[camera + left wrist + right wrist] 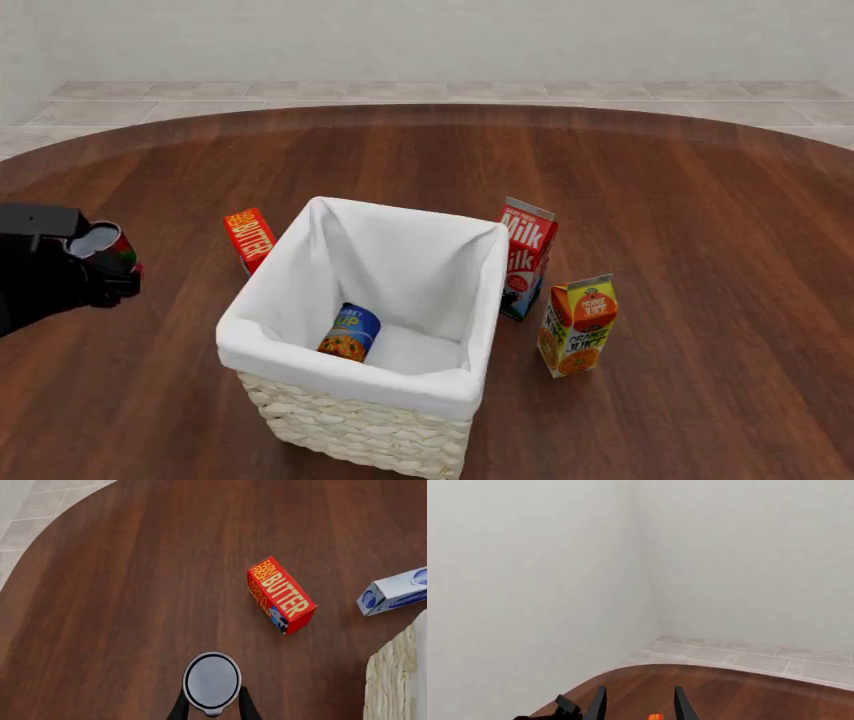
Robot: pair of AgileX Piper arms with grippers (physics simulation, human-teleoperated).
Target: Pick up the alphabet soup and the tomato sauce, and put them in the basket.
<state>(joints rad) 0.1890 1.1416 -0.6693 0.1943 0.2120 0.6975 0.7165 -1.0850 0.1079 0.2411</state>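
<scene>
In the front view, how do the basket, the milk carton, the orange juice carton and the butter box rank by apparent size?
Largest to smallest as they appear:
1. basket, by far
2. milk carton
3. orange juice carton, close to the milk carton and nearer the camera, so this order is unsure
4. butter box, partly hidden by the basket

Even, diffuse, bright light in all views; renders sharp, no blur, no edge distortion. Dark brown wooden round table (694, 200) carries a soft pale sheen toward its far side. Large pale wicker basket with white cloth lining (350, 428): interior gently shaded. Shadows faint.
</scene>
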